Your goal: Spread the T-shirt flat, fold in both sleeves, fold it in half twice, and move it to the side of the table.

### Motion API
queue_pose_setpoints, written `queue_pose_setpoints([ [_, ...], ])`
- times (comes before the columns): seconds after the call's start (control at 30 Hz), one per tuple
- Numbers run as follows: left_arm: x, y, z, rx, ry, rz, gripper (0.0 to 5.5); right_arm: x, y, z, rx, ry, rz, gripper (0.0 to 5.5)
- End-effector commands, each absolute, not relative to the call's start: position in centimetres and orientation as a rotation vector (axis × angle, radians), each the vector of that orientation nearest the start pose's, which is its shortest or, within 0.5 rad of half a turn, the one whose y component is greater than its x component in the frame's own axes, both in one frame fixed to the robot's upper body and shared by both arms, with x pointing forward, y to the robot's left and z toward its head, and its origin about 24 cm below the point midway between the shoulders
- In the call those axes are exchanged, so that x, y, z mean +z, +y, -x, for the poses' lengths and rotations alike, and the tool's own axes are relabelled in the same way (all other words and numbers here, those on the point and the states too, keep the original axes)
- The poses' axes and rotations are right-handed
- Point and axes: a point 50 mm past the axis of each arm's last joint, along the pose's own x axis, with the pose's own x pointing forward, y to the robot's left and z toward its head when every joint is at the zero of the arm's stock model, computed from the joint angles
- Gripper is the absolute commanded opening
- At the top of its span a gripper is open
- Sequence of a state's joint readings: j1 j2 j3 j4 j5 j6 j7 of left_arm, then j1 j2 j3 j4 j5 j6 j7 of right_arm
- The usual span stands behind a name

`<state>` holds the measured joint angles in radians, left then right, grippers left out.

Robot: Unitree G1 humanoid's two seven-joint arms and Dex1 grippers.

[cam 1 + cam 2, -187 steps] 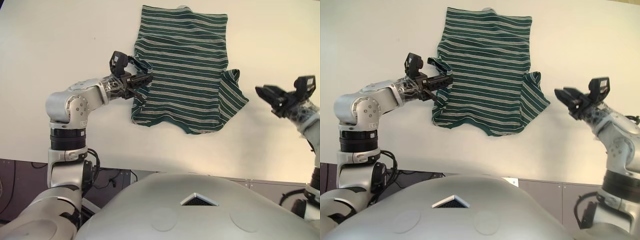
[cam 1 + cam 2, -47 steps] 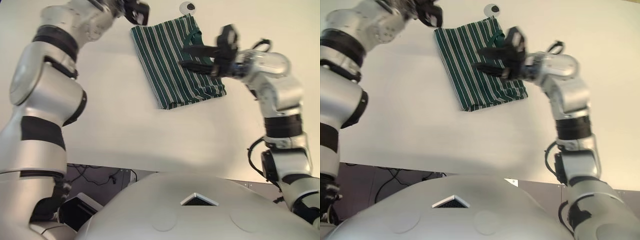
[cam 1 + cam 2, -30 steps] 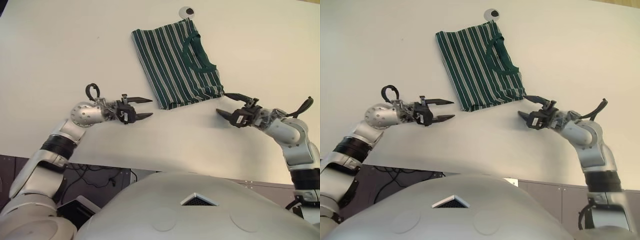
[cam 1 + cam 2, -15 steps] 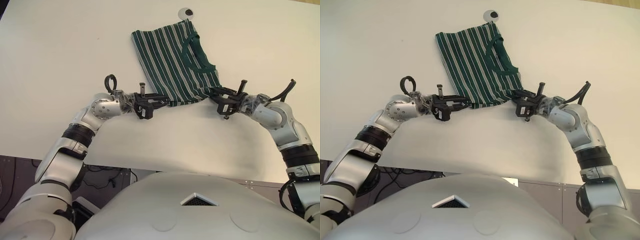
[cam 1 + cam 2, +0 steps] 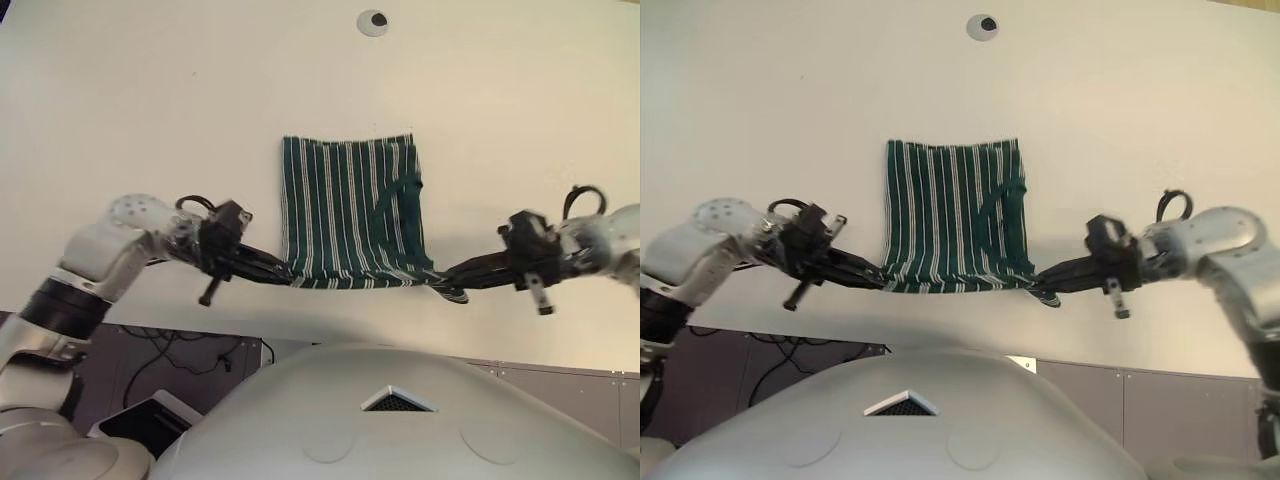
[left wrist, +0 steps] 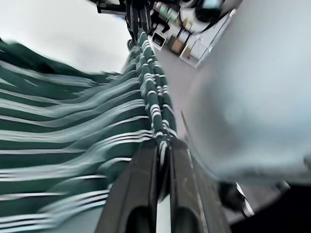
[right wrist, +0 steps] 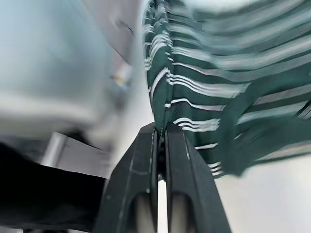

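The green T-shirt (image 5: 350, 210) with thin white stripes lies folded into a compact rectangle on the white table (image 5: 150, 100), close to the front edge. My left gripper (image 5: 289, 281) is shut on its near left corner, and in the left wrist view the fingers (image 6: 146, 170) pinch the striped hem (image 6: 150, 97). At the near right corner my right gripper (image 5: 441, 286) is shut on the cloth; the right wrist view has the fabric (image 7: 194, 82) clamped between its fingers (image 7: 177, 160). The hem between both grippers is stretched and slightly raised.
A small round dark-centred disc (image 5: 373, 21) sits at the far side of the table. Bare tabletop stretches left and right of the shirt. Beyond the front edge lies a dark floor with cables (image 5: 200, 350).
Both grippers have closed on the shirt's near corners and drawn it from beside the round disc toward the front edge. The arms have pulled back and spread apart.
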<state>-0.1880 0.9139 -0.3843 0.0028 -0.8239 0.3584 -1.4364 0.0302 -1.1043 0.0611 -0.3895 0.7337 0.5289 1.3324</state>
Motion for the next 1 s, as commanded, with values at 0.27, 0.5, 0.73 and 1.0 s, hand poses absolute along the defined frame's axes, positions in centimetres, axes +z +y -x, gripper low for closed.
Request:
queue_pose_setpoints([
  [0.27, 5.2, 20.8, -28.7, -1.110, 0.451, 0.028, 0.07, 10.1, -18.9, -28.4, 1.022, 0.291, 0.492, 0.00],
  [0.5, 4.3, 21.3, -31.3, -0.853, 0.407, -0.115, 1.17, 9.3, -19.5, -29.7, 0.890, 0.276, 0.512, 1.24],
  [0.73, 5.9, 22.2, -35.4, -0.420, 0.175, -0.213, 1.17, 7.9, -13.2, -25.6, 1.224, 0.243, 0.330, 1.36],
  [1.0, 5.5, 15.3, -35.7, -0.299, -0.036, 0.121, 1.17, 1.3, -24.7, -33.2, 0.182, 0.572, 0.464, 1.36],
])
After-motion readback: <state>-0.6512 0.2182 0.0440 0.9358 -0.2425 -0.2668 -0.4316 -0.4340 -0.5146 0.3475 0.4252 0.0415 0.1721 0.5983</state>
